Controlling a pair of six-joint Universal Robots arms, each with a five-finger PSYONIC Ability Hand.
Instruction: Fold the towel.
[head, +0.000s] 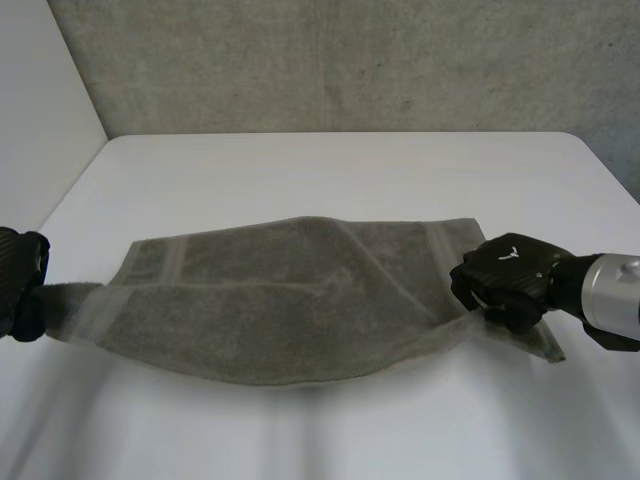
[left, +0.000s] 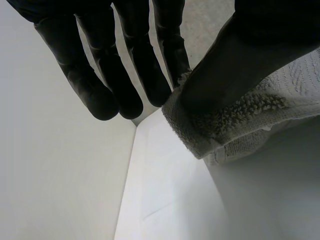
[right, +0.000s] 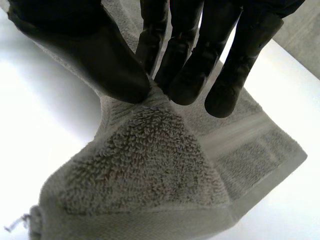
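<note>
The towel (head: 290, 300) spans the lower middle of the frame over the desk (head: 350, 170), its long axis running left to right. The left robot hand (head: 20, 285) pinches its left end and the right robot hand (head: 505, 275) its right end. Each is equally near, so the next fold likely brings the near edge over to the far edge.

Open table (head: 350, 170) beyond towel (head: 290, 300), grey wall (head: 350, 60) behind (white panel (head: 40, 90) left), towel spanning the middle
</note>
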